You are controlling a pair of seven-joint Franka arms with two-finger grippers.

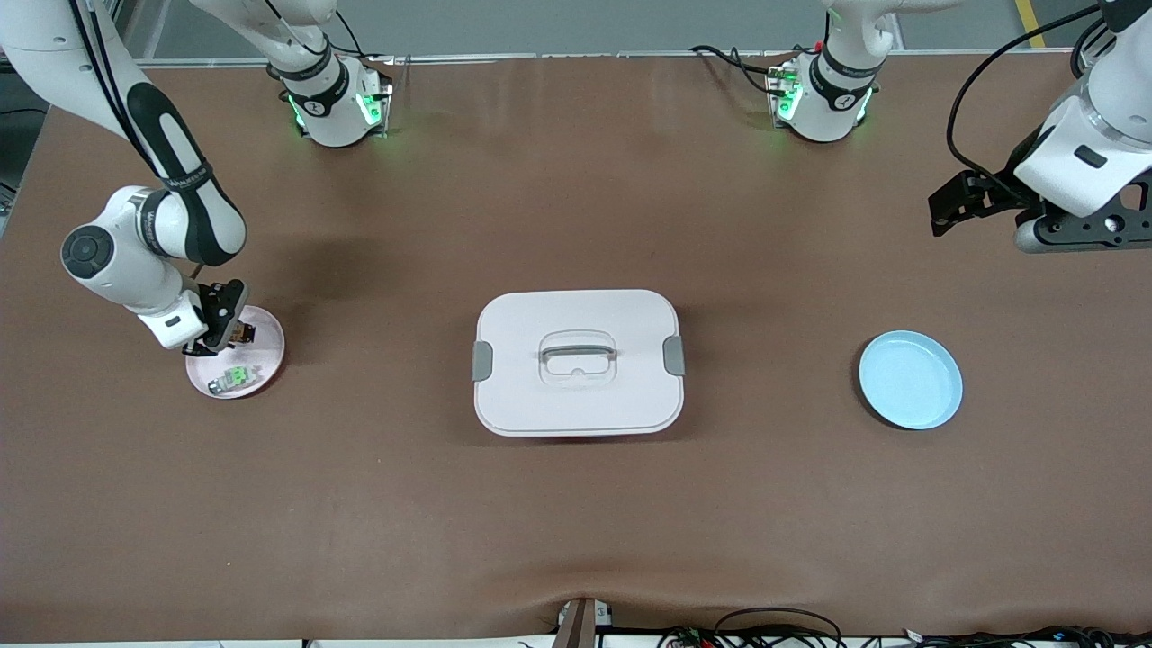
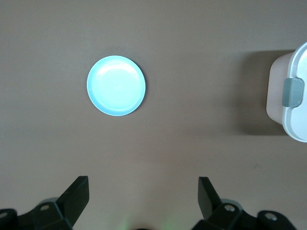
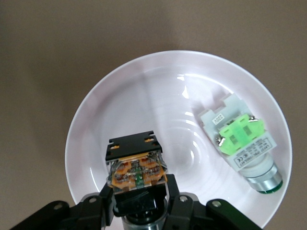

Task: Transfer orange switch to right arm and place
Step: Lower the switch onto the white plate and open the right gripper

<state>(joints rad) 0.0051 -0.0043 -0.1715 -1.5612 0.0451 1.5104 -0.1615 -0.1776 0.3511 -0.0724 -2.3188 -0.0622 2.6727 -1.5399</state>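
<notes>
While the right tool clamps the orange switch over the pink plate, left tool spread apart.

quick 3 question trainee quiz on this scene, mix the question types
1. True or false: the right gripper is shut on the orange switch.
2. Which dish holds the green switch? A) pink plate B) blue plate
3. What stands between the two plates?

Key:
1. True.
2. A.
3. The lidded white box. The left gripper waits open above the table at its end.
</notes>
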